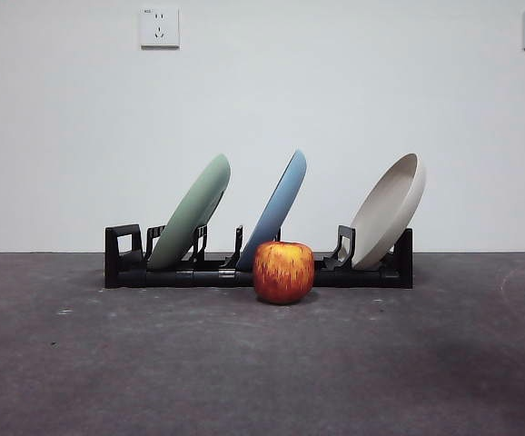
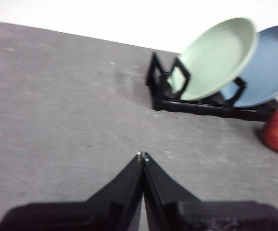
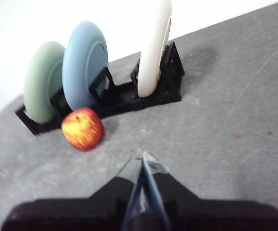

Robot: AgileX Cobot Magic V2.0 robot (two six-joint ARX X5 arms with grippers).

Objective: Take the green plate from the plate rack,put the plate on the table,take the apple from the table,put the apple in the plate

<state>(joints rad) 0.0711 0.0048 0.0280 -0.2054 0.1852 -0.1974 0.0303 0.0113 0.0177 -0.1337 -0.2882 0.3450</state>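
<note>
Green plate (image 1: 193, 211) stands tilted in the end slot of the plate rack (image 1: 258, 272), beside the blue plate (image 1: 276, 207). Apple (image 1: 283, 272) on the table (image 1: 262, 363), just in front of the rack. Nothing lifted yet; step one pending. Left gripper (image 2: 142, 156) clenched, empty, well apart from plate; must open, reach its rim. Right gripper (image 3: 142, 156) clenched, waiting.

I see a pale sage green plate (image 1: 194, 211), a soft blue plate (image 1: 276, 209) and a beige plate (image 1: 391, 209) in my black plate rack (image 1: 126, 259). The apple (image 1: 283, 272) is red, streaked yellow-orange, on the speckled dark grey table (image 1: 262, 372).
</note>
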